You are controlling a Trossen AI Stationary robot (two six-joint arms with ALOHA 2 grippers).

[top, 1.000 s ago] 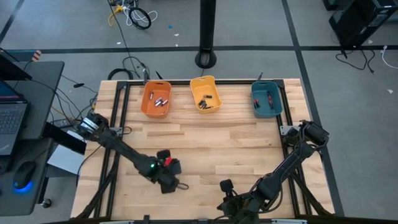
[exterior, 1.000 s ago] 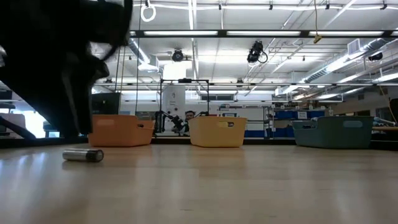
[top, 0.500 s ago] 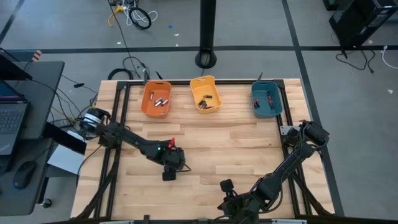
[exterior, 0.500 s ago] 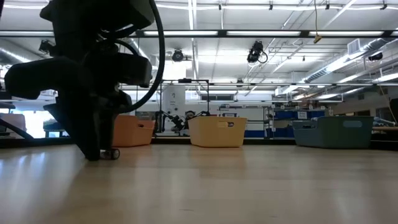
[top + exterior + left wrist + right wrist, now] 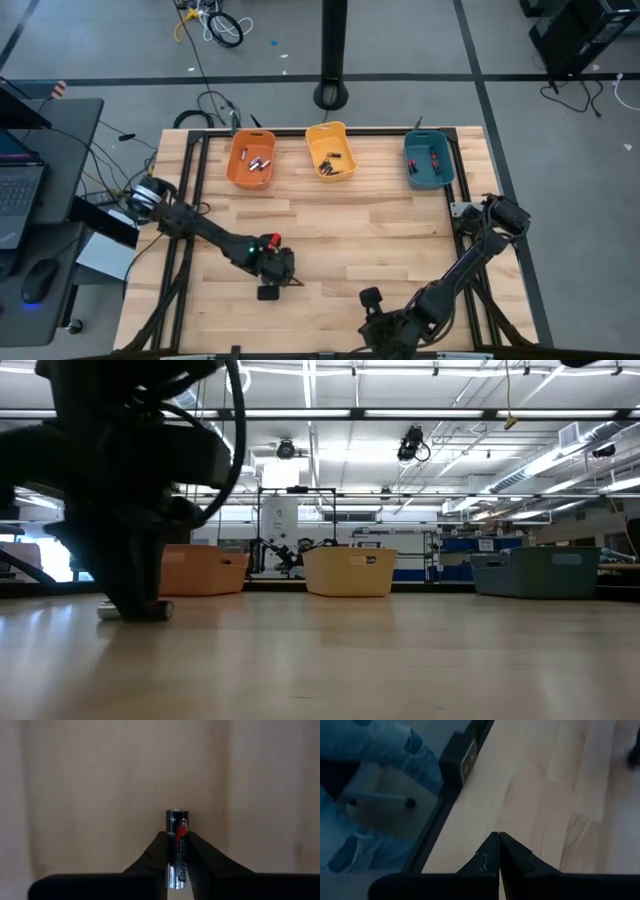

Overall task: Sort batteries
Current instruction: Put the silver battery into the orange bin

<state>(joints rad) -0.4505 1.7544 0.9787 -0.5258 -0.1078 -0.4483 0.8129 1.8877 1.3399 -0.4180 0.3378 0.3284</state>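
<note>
From high up: left gripper (image 5: 276,283) down low on the wooden table (image 5: 380,225), well in front of the orange bin (image 5: 250,160) and a little toward the yellow bin (image 5: 330,151). Batteries already lying in the orange bin, the yellow bin and the teal bin (image 5: 429,160). Right gripper (image 5: 372,303) far from the orange bin, near the front edge, moving but empty. Battery under the left gripper too small to make out here

From table height: big dark left gripper (image 5: 128,605) standing on the wood in front of the orange bin (image 5: 195,569), with a small silver battery (image 5: 152,611) lying flat at its foot. Might roll away if nudged, being round

From the left wrist: fingers pinched narrow on one battery (image 5: 177,845), black and silver with a red mark, plus end pointing away. Only the very tips (image 5: 159,845) holding it. Could slip out or swing when lifted, since so little is gripped. Could also land in the wrong bin, since size is hard to judge

From the right wrist: right gripper (image 5: 498,842) squeezed tight together, holding nothing, over the table's edge
</note>
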